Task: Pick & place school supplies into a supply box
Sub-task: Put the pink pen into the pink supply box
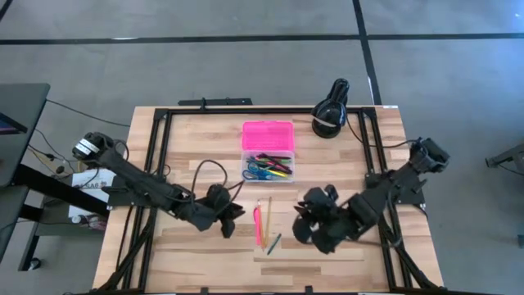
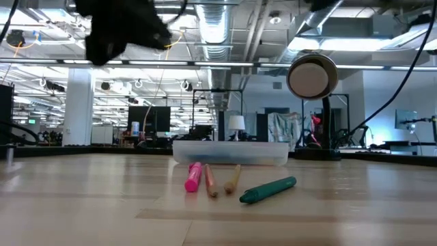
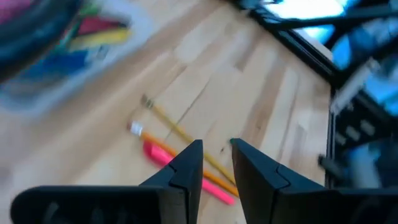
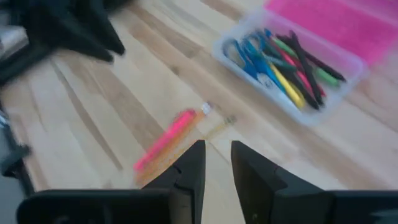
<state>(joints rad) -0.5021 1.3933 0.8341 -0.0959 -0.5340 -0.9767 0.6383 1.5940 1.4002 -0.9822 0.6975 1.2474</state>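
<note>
From above, my left gripper [image 1: 228,220] and right gripper [image 1: 315,225] flank the pink marker [image 1: 256,223], both with fingers slightly parted, holding nothing. The clear box with its pink lid [image 1: 268,151] sits just beyond. I'd come down straight over the marker.

Low down: pale wood tabletop [image 2: 82,205], green crayon [image 2: 268,190], office behind.

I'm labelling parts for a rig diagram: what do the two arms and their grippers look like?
Both arms are dark, nearly black, jointed segments with black cables looping alongside. The left gripper and right gripper each end in two black, wedge-shaped fingers. A white, label-like patch sits near the left arm's base.
</note>
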